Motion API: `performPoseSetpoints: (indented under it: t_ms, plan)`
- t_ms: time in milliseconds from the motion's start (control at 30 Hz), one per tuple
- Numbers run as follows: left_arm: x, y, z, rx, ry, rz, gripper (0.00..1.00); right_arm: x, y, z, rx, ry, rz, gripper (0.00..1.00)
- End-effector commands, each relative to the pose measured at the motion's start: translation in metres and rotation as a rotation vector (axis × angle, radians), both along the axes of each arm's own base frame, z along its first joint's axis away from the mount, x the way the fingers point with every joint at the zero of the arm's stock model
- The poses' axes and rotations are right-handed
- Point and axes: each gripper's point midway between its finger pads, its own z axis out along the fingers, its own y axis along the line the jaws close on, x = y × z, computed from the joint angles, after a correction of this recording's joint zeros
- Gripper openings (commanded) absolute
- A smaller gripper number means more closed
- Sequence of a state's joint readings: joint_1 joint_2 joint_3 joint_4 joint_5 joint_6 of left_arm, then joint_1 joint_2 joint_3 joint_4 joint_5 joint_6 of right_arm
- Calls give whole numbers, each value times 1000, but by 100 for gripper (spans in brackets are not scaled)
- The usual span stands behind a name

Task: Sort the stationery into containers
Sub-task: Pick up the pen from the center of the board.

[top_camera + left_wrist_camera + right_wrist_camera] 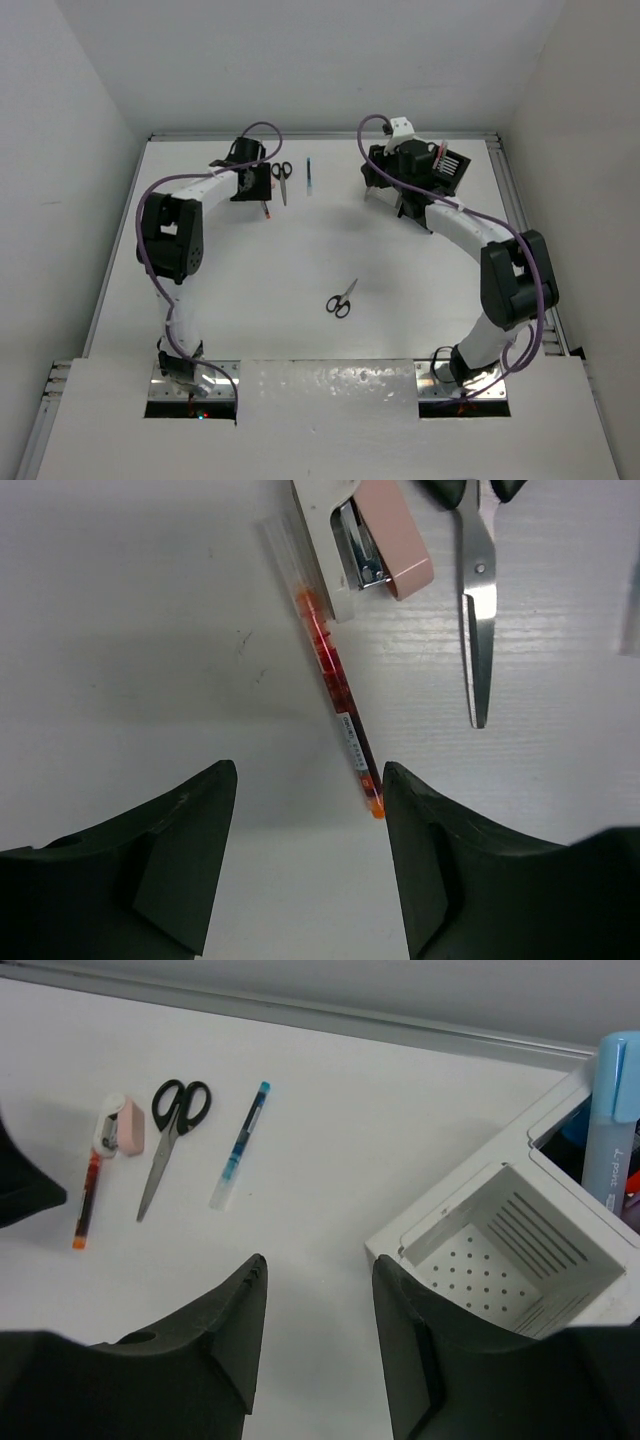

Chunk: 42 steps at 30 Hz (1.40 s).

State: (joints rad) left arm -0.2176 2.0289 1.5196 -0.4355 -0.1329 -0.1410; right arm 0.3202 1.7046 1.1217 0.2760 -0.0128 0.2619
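An orange-red pen [335,675] lies on the table, its orange tip right beside the right fingertip of my left gripper [310,780], which stands open over it with nothing held. A pink-and-white stapler [365,540] touches the pen's far end. Black-handled scissors [478,630] lie just right of the pen, and a blue pen [240,1145] lies beyond them. My right gripper [318,1265] hangs open and empty beside the white container [510,1250], whose near compartment is bare. A light blue marker [612,1120] stands in a further compartment. The white container [452,165] sits at the back right.
A second pair of scissors [342,298] lies alone mid-table, between the two arms. Walls enclose the table on the left, back and right. The right arm's gripper [460,225] covers most of the white container from above.
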Motion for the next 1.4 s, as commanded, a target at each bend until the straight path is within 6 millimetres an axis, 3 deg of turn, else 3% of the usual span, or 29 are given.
performPoseSetpoints:
  t_ms: [0,100,267,400,567,733,767,900,1033,1067,1100,1133,1233,1367]
  plan:
    - [5,-4,-4,-10,21,47,58,-12,6,32,32,-57,24,46]
    - [5,-9,-26,-7,66,55,58,-23,3,32,25,-48,26,46]
    - [3,-12,-46,29,112,81,58,-36,-2,37,16,-55,12,46]
    - [-15,-4,-64,39,196,139,54,-43,-10,42,7,-66,-14,46]
    - [-35,19,-82,58,279,236,26,-48,-14,50,4,-83,-33,47]
    - [-40,27,-79,69,277,257,6,-49,-13,56,3,-93,-32,47]
    - [-40,27,-74,69,268,254,0,-48,-13,53,-5,-86,-32,47]
    - [-38,35,-48,64,230,276,0,-50,-5,57,-28,-86,3,47]
    - [-26,58,4,-3,122,290,0,-50,9,64,-40,-67,64,48]
    - [-17,61,31,2,37,236,0,-50,9,65,-23,-56,55,48]
    - [-13,58,45,16,-8,183,0,-53,21,69,9,-50,107,48]
    - [0,56,77,70,-120,67,0,-53,25,73,28,-54,120,48]
    - [10,36,115,198,-250,-209,0,-52,41,89,119,-78,170,50]
    - [7,-11,140,160,-344,-569,0,-45,67,124,278,-137,236,52]
